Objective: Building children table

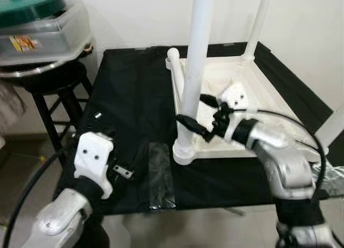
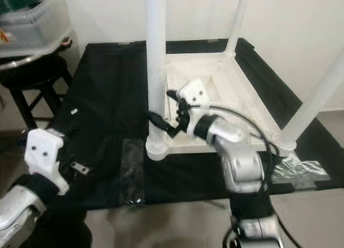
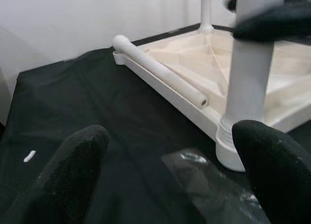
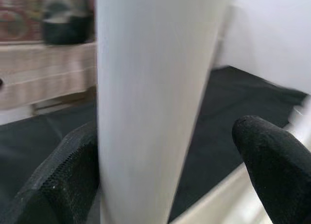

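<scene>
A white children's table (image 1: 263,92) lies upside down on a black cloth. Its near left leg (image 1: 196,70) stands upright in its corner socket. Two more legs (image 2: 317,97) stand at the right corners. A loose leg (image 3: 160,71) lies along the table's left rim. My right gripper (image 1: 200,112) is open with its fingers on either side of the near left leg, low down. One finger (image 4: 73,175) touches the leg (image 4: 155,97); the other stands off it. My left gripper (image 3: 170,175) hovers open over the cloth left of the table, holding nothing.
A clear plastic bag (image 1: 161,175) lies flat on the cloth (image 1: 129,97) by the table's near left corner, another (image 2: 298,170) at the right edge. A black stool (image 1: 54,81) at the back left carries a clear bin with a green lid (image 1: 37,22). A white wall stands behind.
</scene>
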Tool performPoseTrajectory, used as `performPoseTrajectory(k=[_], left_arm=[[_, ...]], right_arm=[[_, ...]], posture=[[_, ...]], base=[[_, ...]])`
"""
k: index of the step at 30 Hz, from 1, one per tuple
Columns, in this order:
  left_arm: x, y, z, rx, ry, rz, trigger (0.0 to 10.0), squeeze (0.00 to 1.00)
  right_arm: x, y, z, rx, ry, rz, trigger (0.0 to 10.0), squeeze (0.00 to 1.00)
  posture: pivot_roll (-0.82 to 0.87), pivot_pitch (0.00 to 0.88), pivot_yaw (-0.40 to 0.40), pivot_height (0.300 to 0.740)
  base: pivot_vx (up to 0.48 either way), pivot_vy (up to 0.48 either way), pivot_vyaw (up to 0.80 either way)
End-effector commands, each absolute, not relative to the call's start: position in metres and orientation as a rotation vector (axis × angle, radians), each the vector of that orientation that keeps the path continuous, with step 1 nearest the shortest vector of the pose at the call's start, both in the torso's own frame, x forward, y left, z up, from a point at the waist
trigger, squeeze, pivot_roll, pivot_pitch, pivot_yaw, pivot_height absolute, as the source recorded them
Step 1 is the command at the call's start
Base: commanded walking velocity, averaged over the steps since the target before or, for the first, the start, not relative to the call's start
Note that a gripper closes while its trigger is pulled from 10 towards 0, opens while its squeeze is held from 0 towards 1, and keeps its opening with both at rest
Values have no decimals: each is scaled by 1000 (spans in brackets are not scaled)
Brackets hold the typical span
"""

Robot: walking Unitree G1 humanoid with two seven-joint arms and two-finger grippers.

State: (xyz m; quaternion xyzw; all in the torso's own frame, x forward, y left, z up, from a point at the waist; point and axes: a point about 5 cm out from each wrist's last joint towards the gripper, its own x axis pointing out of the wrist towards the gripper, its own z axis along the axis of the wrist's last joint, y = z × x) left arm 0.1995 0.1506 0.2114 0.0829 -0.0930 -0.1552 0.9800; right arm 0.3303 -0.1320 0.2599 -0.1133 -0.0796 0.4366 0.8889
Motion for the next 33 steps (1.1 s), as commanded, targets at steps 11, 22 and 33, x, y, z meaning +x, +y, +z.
performPoseTrajectory(k=[11,22,33], left_arm=[[186,147,215,137,-238,-333,10000,0],[183,143,215,109,-270,-374,10000,0],[181,140,215,92,-280,-393,10000,0]], right_arm=[[339,-142,279,-204,-195,1191,10000,0],[348,-154,282,-206,-67,1487,0,0],[348,-147,274,-233,-84,1464,0,0]], posture=[[36,208,-72,740],[41,219,-89,740],[23,230,-110,740]], base=[[0,0,0],[0,0,0],[0,0,0]])
